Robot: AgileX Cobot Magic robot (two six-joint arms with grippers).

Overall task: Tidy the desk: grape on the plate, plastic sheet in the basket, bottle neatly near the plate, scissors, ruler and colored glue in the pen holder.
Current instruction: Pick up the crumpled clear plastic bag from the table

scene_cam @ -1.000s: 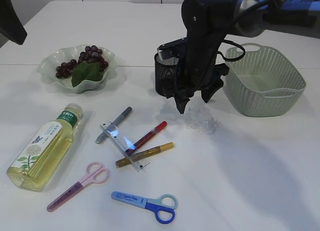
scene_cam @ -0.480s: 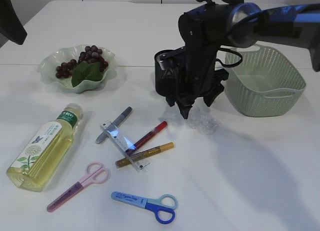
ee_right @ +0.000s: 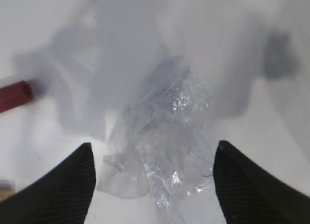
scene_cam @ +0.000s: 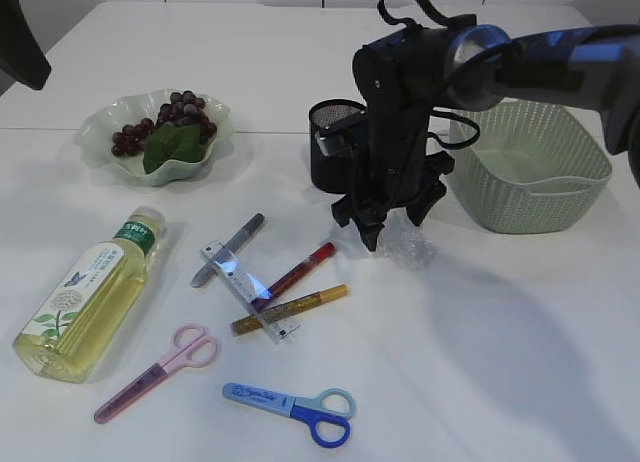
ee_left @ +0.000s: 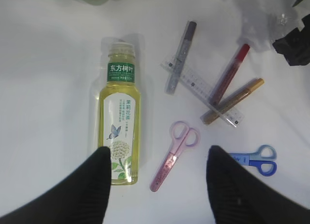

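Plastic is what I'm after: the crumpled clear plastic sheet (ee_right: 162,151) lies on the white table directly beneath my right gripper (ee_right: 154,180), centred between its two wide-spread black fingers (ee_right: 65,185), not yet touched. A straight drop should close on it. My left gripper (ee_left: 157,185) hangs far off, also spread wide, above the lying yellow tea bottle (ee_left: 119,122). Just behind me stand the black mesh pen holder (scene_cam: 330,142) and the pale green woven basket (scene_cam: 530,162); the red glue pen (ee_right: 14,95) lies close on one side.
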